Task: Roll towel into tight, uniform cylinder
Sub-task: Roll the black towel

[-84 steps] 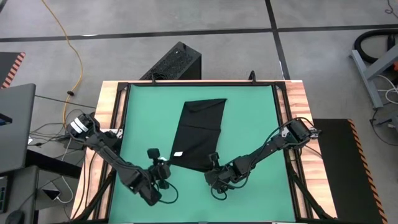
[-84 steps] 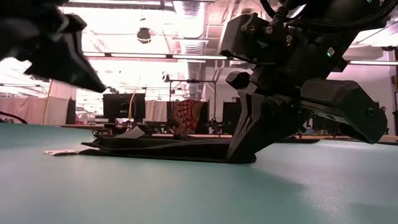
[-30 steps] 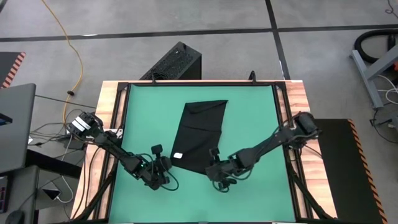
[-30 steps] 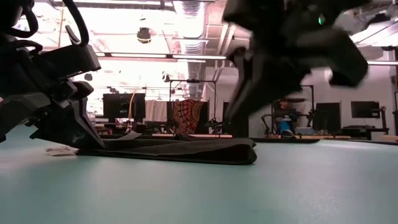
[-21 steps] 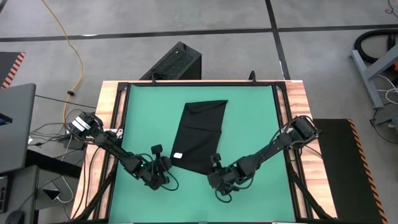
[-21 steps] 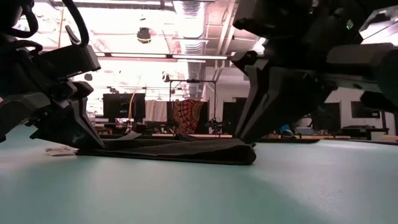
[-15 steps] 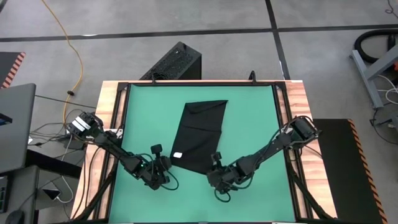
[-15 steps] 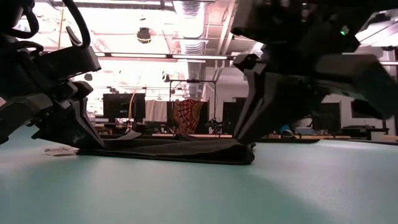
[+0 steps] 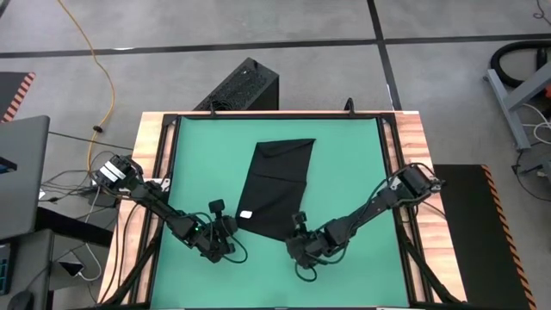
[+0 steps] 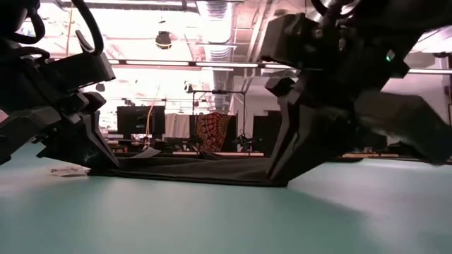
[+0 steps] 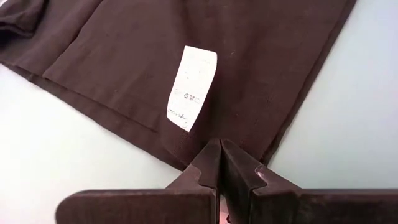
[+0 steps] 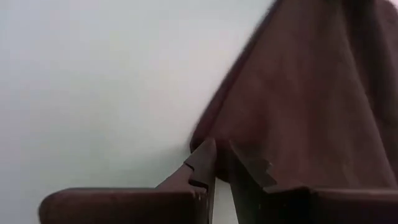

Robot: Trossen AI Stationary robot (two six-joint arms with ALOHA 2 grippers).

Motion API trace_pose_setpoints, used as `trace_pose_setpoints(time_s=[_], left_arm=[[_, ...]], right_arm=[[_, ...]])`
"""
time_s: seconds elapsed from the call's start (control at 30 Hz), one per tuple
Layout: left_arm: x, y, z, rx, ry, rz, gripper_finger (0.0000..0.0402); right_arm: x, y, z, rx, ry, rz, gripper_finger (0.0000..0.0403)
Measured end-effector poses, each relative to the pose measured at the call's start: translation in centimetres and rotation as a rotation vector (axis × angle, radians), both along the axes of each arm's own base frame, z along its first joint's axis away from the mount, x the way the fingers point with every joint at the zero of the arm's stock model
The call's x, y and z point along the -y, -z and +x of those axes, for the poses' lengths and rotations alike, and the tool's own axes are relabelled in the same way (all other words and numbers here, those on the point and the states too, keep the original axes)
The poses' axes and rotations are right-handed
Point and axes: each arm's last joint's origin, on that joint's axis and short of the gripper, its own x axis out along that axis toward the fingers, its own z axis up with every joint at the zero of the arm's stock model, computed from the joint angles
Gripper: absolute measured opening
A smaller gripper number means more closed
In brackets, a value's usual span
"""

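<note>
Table point(image 9: 153, 146) with wood edges, green mat point(image 9: 344, 172) covering most of it, black frame rail around the mat. Off the table's far edge a black ribbed box point(image 9: 241, 86) sits on the grey floor; yellow cable point(image 9: 95, 65) runs across the floor at far left; laptop edge point(image 9: 19, 172) at left. Nothing on the mat blocks either arm.

Towel point(image 9: 277, 185) lies flat near mat centre, a long black strip running from the far middle toward the near edge, unrolled. Small white tag point(image 9: 246, 213) at its near-left side; in the left wrist view the tag point(image 11: 193, 87) lies on the cloth just ahead of the fingertips.

Left gripper point(image 9: 225, 226) is low on the mat at the towel's near-left corner. Fingers point(image 11: 205, 165) pressed fully together, tips right at the cloth's hem; cannot tell whether any cloth is pinched between them.

Right gripper point(image 9: 300, 226) is at the towel's near-right corner. Fingers point(image 12: 202, 162) stand a narrow slit apart with the towel edge point(image 12: 298, 112) running in between the tips, but it does not have hold of that corner yet. Low view: right gripper point(image 10: 279, 176) tips down on the mat at the towel's end, towel point(image 10: 191, 169) lying thin and flat between the two grippers, left gripper point(image 10: 95, 164) at its other end.
</note>
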Motion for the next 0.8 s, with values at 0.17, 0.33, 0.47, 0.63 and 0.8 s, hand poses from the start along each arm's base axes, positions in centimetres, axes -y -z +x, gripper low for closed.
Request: trace_pose_setpoints(time_s=[0.17, 0.33, 0.47, 0.63, 0.8], left_arm=[[0.0, 0.0, 0.1, 0.007, -0.004, -0.006, 0.0000], [-0.4, 0.0, 0.3, 0.009, -0.021, -0.006, 0.0000], [-0.8, 0.0, 0.6, 0.003, -0.025, 0.006, 0.0000], [-1.1, 0.0, 0.7, -0.002, -0.029, 0.007, 0.0000], [-1.1, 0.0, 0.7, -0.007, -0.023, 0.001, 0.0000]], right_arm=[[-1.3, -0.4, 0.1, -0.018, -0.112, 0.038, 0.0066], [-2.9, -1.7, -0.1, 0.011, -0.278, -0.023, 0.0066], [-3.6, -1.9, -0.5, 0.024, -0.311, -0.071, 0.0066], [-2.8, -1.5, -1.2, 0.004, -0.151, -0.213, 0.0066], [-2.6, -1.5, -0.8, -0.015, -0.188, -0.142, 0.0066]])
